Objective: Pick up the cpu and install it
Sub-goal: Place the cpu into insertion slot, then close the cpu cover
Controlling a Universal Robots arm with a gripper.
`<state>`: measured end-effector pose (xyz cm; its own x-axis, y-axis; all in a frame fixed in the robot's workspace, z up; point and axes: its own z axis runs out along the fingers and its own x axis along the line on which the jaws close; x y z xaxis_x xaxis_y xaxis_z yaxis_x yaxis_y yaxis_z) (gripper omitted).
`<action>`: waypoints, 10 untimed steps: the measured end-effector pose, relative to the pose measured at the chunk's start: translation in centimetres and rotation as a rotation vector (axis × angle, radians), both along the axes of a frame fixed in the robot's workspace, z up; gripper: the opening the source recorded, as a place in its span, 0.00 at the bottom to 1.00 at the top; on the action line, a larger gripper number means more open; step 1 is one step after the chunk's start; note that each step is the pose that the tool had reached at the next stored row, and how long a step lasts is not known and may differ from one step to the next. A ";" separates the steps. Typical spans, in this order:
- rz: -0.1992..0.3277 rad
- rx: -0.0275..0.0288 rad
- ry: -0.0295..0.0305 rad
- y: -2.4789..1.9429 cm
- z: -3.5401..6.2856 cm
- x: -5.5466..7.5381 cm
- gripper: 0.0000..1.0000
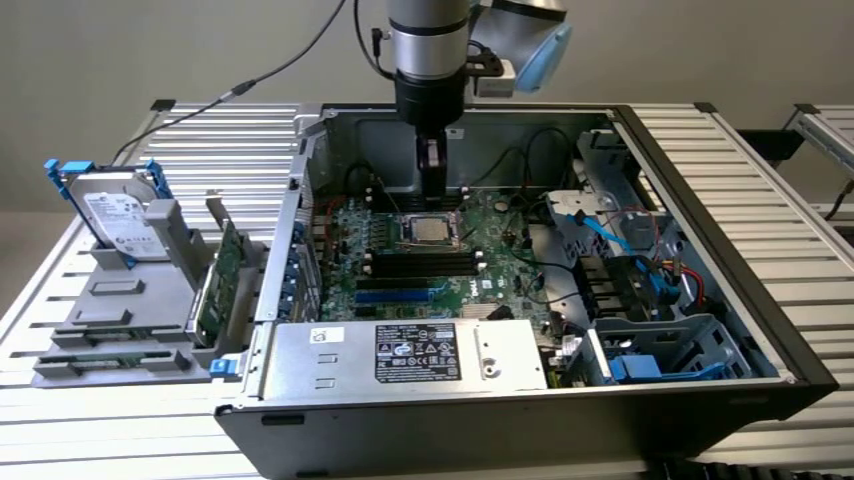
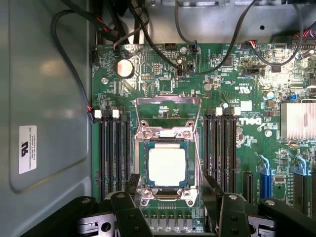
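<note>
Cpu [image 2: 167,166], a small silver square, lies flat in the motherboard socket [image 2: 163,133] directly beneath the hand [image 2: 173,201], whose fingers stand wide apart and empty; placement looks done, though the socket's metal frame [image 2: 168,109] appears raised, unlatched.

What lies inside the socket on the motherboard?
The cpu lies flat in the socket, silver top up, with the metal cover plate swung open. Whatever is under the cpu is covered and cannot be seen.
</note>
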<state>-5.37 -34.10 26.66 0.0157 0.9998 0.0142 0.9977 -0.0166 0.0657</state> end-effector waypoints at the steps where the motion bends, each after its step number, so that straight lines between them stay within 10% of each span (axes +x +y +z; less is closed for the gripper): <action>1: 0.000 0.0001 0.0000 0.00 0.03 0.0 0.62; 10: 0.000 -0.0003 0.0000 0.00 0.03 0.0 0.62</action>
<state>-5.37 -34.10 26.69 0.0156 0.9998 0.0138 0.9977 -0.0165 0.0657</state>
